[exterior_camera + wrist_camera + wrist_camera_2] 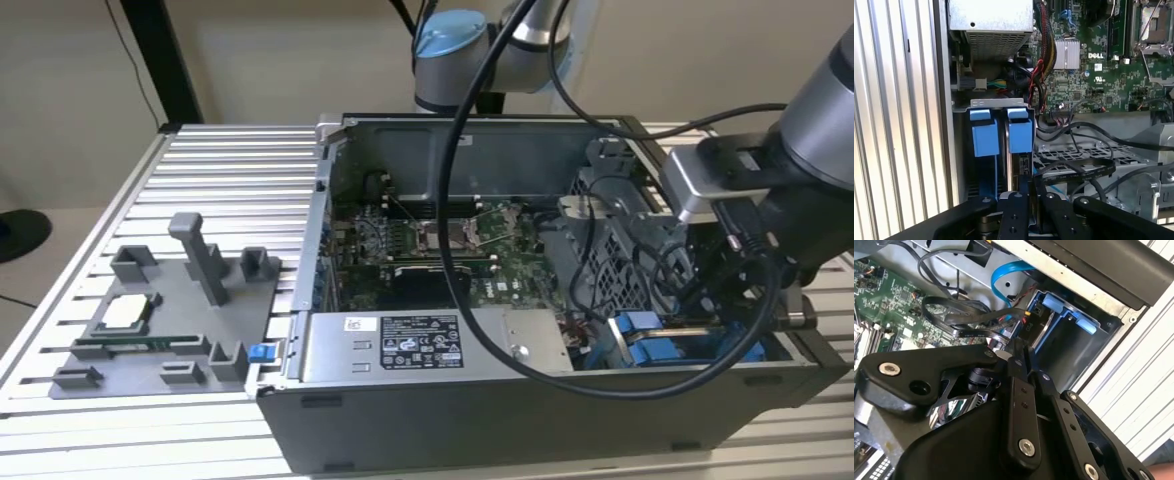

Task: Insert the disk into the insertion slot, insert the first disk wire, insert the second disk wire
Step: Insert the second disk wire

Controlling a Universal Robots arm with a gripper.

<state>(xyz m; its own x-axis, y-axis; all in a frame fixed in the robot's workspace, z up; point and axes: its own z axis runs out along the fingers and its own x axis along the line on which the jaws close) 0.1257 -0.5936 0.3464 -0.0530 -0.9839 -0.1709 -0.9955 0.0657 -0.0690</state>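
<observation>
The disk is sitting edge-up in the insertion slot, at about eight o'clock from the gripper, whose fingers are pinched together; rigid, probably shock-sensitive, best gripped by its blue carrier.

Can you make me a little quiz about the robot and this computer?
1. True or false: the gripper is inside the open computer case.
2. What colour are the plastic fittings in the insertion slot? A red, B blue, C yellow.
3. Fill in: the case stands on a slatted metal ____.
Key: 1 true; 2 B; 3 table.
</observation>
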